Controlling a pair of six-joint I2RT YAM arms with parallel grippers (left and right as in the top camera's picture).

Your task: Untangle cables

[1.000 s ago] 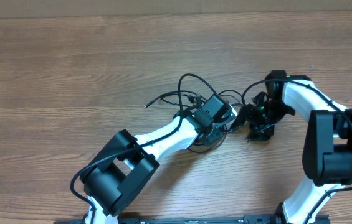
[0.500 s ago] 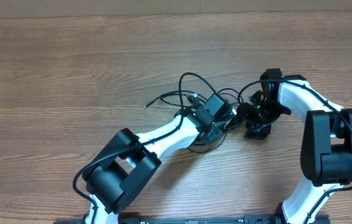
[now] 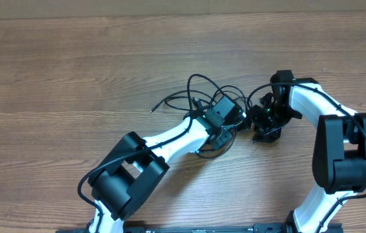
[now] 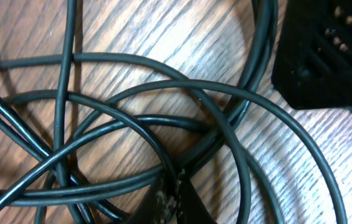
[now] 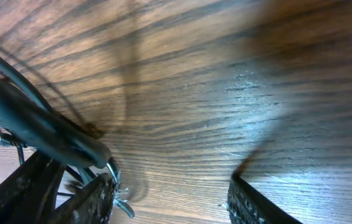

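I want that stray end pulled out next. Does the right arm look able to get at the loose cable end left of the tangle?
Probably not directly: the loose cable end lies beyond the tangle, and the left pincer and left arm sit between it and the right pincer.

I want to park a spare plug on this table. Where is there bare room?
The table is bare over its whole left side and the far strip beyond the cables. The near patch between the left arm and the right arm is bare too. It is crowded in the middle, where the cable loops and both arms' ends meet.
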